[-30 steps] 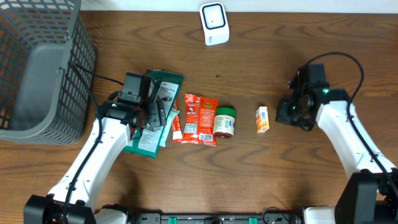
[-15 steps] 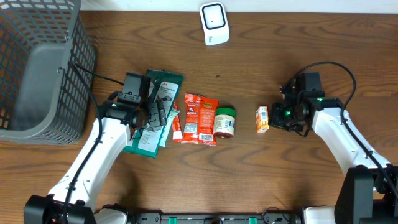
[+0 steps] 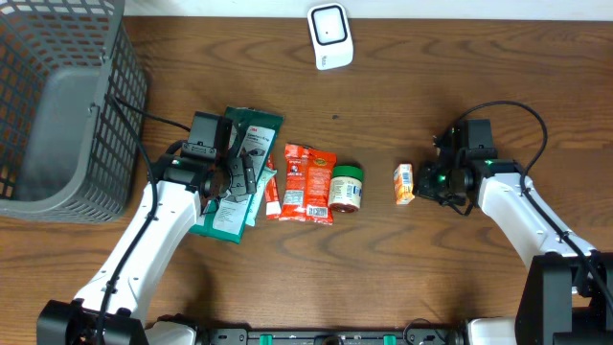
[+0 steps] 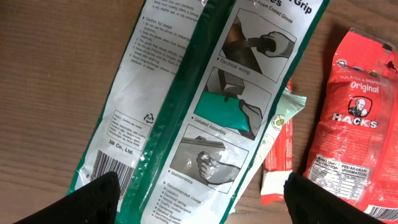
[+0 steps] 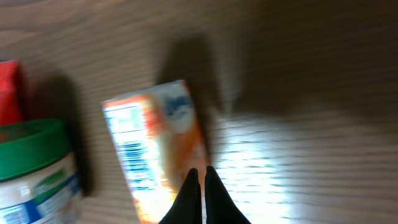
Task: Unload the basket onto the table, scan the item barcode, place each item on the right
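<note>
A small orange box [image 3: 404, 184] lies right of centre on the wooden table. My right gripper [image 3: 428, 180] is shut, with nothing in it, and sits just to the right of the box. In the right wrist view its closed tips [image 5: 199, 173] hover over the orange box's [image 5: 155, 143] right edge. My left gripper [image 3: 241, 169] hangs open over a green and white glove packet [image 3: 257, 129]. In the left wrist view the packet [image 4: 205, 93] fills the frame between the fingertips [image 4: 93, 199], with a barcode at its lower left. A white scanner [image 3: 330, 36] stands at the back.
A red snack bag [image 3: 308, 182] and a green-lidded jar [image 3: 346, 188] lie between the packet and the box. A small red sachet [image 4: 277, 162] pokes out beside the packet. A grey mesh basket [image 3: 57, 105] stands at the far left.
My right gripper has moved left and lower, closing in on the orange box, and stayed shut. The left arm and the items have not moved.
</note>
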Action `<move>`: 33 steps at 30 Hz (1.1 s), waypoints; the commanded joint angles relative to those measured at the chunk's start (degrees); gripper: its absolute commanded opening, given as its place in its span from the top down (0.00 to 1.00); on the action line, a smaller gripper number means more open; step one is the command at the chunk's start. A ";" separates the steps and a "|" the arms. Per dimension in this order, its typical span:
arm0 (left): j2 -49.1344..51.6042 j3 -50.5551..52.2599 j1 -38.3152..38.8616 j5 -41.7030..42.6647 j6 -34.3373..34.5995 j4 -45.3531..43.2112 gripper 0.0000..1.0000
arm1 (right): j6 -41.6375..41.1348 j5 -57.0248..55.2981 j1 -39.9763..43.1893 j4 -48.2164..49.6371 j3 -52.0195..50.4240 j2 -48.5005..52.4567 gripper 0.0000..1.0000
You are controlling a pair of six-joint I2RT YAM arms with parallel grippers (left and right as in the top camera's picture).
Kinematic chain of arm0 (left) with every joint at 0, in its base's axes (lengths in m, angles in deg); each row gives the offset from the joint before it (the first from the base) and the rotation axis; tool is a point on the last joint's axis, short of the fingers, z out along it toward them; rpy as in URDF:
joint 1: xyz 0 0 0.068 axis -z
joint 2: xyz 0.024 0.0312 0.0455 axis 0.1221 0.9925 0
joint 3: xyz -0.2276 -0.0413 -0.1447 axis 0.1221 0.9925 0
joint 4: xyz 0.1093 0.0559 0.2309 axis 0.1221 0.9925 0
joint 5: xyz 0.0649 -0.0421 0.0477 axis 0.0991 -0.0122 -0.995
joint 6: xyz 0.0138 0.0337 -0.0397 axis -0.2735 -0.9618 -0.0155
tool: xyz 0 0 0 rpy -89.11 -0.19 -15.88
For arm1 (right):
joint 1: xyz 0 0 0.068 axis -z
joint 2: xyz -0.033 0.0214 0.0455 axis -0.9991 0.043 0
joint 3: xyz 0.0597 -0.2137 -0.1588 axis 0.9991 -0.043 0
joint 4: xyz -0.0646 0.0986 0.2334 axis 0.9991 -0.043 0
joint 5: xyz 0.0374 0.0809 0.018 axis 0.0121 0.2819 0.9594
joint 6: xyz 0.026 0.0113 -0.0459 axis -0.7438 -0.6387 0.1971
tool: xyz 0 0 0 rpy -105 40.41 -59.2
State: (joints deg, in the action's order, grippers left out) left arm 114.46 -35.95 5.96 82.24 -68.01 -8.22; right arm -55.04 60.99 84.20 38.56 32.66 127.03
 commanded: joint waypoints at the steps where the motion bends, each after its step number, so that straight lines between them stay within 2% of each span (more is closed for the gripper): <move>1: 0.22 0.57 -0.04 -0.31 -0.11 0.07 0.15 | 2.71 10.71 -0.50 1.73 -0.13 0.26 0.99; 4: 0.22 0.57 -0.04 -0.31 -0.11 0.04 0.15 | 3.39 15.78 -0.50 3.17 -0.13 0.26 0.97; 10: 0.22 0.57 -0.04 -0.31 -0.11 0.04 0.15 | 3.43 16.22 -0.50 3.48 -0.13 0.26 0.94; 15: 0.22 0.57 -0.04 -0.31 -0.11 0.04 0.15 | 3.39 16.11 -0.39 3.48 -0.13 0.26 0.78; 17: 0.22 0.57 -0.04 -0.31 -0.11 0.07 0.15 | 3.39 16.46 -0.39 2.82 -0.13 0.26 0.69; 23: 0.22 0.57 -0.04 -0.31 -0.11 0.04 0.15 | 6.08 17.16 -0.37 -3.87 4.44 0.15 0.57; 27: 0.22 0.57 -0.04 -0.31 -0.11 0.07 0.15 | 12.94 14.80 -1.31 -13.16 11.89 0.22 0.47; 30: 0.22 0.57 -0.04 -0.31 -0.11 0.04 0.15 | 12.83 10.14 -1.77 -17.07 16.15 0.22 0.46; 33: 0.22 0.57 -0.04 -0.31 -0.11 0.07 0.15 | 12.79 8.74 -2.03 -16.87 17.40 0.22 0.47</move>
State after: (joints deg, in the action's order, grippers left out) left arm 114.46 -35.95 5.96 82.24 -68.01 -8.18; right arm -44.40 72.99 82.63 21.82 48.61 127.14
